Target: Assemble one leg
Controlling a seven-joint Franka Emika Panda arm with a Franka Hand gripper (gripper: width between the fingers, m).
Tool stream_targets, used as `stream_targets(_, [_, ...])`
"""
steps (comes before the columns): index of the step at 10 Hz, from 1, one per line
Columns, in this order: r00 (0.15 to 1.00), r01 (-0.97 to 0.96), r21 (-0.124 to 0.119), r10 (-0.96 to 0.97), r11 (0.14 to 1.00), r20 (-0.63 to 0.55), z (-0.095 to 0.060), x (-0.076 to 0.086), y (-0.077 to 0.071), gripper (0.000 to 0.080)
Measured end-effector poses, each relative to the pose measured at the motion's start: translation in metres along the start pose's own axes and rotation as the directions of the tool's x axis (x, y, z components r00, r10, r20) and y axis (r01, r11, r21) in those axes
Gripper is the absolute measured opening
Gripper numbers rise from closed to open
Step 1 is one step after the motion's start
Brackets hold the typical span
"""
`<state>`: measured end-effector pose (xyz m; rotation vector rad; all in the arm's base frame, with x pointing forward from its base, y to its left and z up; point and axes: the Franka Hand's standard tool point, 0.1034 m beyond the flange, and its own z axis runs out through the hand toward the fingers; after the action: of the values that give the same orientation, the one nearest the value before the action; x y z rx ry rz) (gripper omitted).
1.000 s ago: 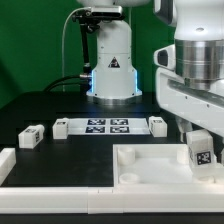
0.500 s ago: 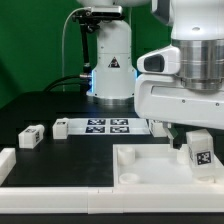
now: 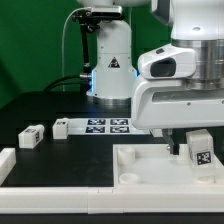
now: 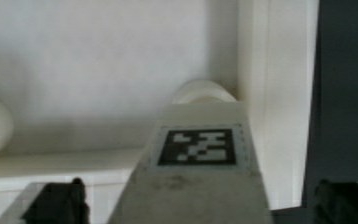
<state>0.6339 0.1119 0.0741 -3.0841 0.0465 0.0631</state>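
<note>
A leg [image 3: 200,152], a small white block with a square tag, stands upright at the corner of the large white square panel [image 3: 150,168] on the exterior view's right. My gripper [image 3: 199,143] hangs straight over it with its broad hand turned side-on. In the wrist view the leg [image 4: 202,145] runs up the middle between my two dark fingertips [image 4: 55,203], with a gap showing on each side. The gripper [image 4: 201,205] is open around the leg. The white panel [image 4: 105,80] fills the background there.
Two more legs [image 3: 32,136] [image 3: 61,127] lie on the dark table at the exterior view's left. The marker board [image 3: 107,125] lies behind the panel. A white L-shaped rail [image 3: 18,168] runs along the front left. The robot base [image 3: 110,65] stands behind.
My hand has turned about its vertical axis over the leg, now showing its broad side. The leg and its tag have stayed in the same place.
</note>
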Motion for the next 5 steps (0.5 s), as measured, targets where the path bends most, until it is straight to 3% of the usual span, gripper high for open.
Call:
stream_targets(1, [1.0, -0.008, 0.0, 0.008, 1.0, 0.0, 0.0001, 0.0, 0.0, 0.0527])
stream_targets(2, [1.0, -0.007, 0.0, 0.007, 1.0, 0.0, 0.0001, 0.0, 0.0, 0.0527])
stream_targets(3, [1.0, -0.007, 0.0, 0.007, 1.0, 0.0, 0.0002, -0.0001, 0.0001, 0.0375])
stream_targets(4, [1.0, -0.01, 0.0, 0.01, 1.0, 0.0, 0.0002, -0.0001, 0.0, 0.0291])
stream_targets(5, [0.999, -0.054, 0.0, 0.054, 0.999, 0.0, 0.0003, -0.0001, 0.0, 0.0291])
